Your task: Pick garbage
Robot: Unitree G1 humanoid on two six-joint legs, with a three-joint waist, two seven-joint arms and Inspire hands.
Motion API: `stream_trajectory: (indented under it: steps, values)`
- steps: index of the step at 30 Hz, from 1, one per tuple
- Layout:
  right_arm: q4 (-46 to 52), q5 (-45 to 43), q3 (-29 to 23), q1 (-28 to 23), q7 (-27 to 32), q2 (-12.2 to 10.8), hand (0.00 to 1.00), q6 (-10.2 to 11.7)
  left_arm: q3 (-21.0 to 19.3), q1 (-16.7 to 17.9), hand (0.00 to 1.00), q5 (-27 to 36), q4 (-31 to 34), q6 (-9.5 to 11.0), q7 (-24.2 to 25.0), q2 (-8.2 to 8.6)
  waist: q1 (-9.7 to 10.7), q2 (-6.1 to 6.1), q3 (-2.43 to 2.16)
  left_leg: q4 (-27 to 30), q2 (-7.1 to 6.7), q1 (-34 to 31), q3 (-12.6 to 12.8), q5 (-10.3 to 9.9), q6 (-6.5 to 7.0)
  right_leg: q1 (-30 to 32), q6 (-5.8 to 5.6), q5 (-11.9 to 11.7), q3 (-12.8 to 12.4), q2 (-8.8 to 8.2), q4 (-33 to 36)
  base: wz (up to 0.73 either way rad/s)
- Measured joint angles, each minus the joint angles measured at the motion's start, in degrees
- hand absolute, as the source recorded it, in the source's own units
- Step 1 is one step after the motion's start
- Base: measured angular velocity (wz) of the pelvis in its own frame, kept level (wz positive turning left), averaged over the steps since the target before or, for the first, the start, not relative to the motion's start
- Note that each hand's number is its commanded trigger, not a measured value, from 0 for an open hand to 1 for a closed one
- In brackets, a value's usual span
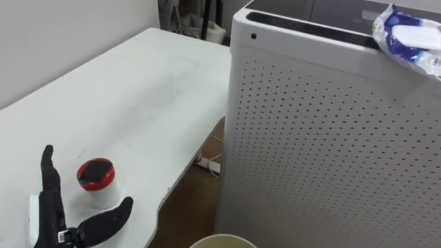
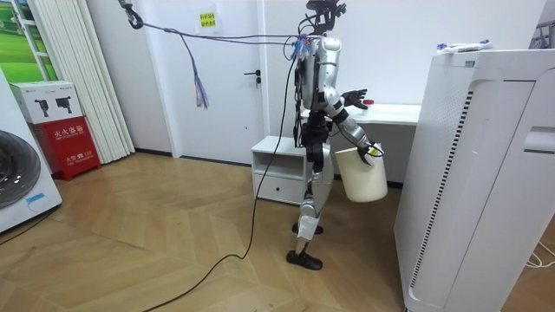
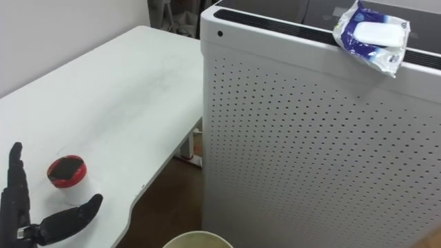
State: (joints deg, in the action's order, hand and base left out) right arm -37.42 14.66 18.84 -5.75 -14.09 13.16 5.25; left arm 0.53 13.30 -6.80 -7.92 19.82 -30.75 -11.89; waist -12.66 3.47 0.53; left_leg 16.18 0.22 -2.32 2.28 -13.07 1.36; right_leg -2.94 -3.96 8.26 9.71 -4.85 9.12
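A small white cup with a red lid (image 1: pixel 96 176) stands on the white table (image 1: pixel 138 89) near its front edge. My left hand (image 1: pixel 52 213) is open just left of the cup, fingers straight up and thumb spread under it, not touching. A blue and white wipes packet (image 1: pixel 410 36) lies on top of the tall white perforated appliance (image 1: pixel 331 138). In the room view I stand facing the table and the appliance. My right hand (image 2: pixel 372 152) is held out in front of me, shut on a cream bucket (image 2: pixel 362 176), whose rim (image 1: pixel 222 241) shows below.
The appliance stands close to the table's right end, leaving a narrow gap with a power strip (image 1: pixel 208 164) on the floor. A low white cabinet (image 2: pixel 282 169) is behind me. A washing machine (image 2: pixel 17 182) and a red box (image 2: pixel 65 139) are far off.
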Motion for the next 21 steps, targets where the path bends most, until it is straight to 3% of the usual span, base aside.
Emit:
stream_trajectory:
  steps: [8, 14, 18, 21]
  values:
    - [-0.01, 0.45, 0.25, 0.01, -0.31, -0.86, 1.0, 0.0, 3.69, -0.07, 0.0, 4.35, -2.73, 0.02, 0.1, -0.03, 1.14, 0.21, 0.83, -0.36, 0.02, 0.06, 0.17, 0.01, -0.01, 0.1, 0.0, 0.0, 0.05, 0.02, -0.21, 0.0]
    - [0.0, 0.46, 0.36, 0.07, -0.34, -1.06, 1.0, -0.13, 4.09, -1.23, 0.0, 6.82, -3.47, 0.21, 0.54, -0.36, 1.23, 0.19, 0.79, -0.79, 0.07, 0.76, 0.55, 0.01, -0.01, 0.03, 0.0, 0.0, 1.35, -0.07, -0.33, -0.03]
    - [0.0, 0.33, 0.35, 0.19, -0.47, -1.17, 1.0, -0.23, 3.59, -1.7, 0.0, 7.58, -4.75, 0.1, 1.87, -0.33, 1.23, -0.39, 0.31, -0.93, 0.13, 1.6, 0.82, 0.01, -0.01, -0.36, 0.0, 0.0, 1.42, -0.06, -0.27, -0.09]
    - [0.0, 0.2, 0.29, 0.18, -0.47, -1.37, 1.0, -0.23, 3.2, -1.74, 0.0, 9.32, -4.76, 0.07, 3.22, -0.17, 1.39, -0.76, 0.32, -0.94, 0.15, 1.76, 0.82, 0.0, -0.01, -0.5, 0.0, 0.0, 1.44, -0.03, -0.31, -0.01]
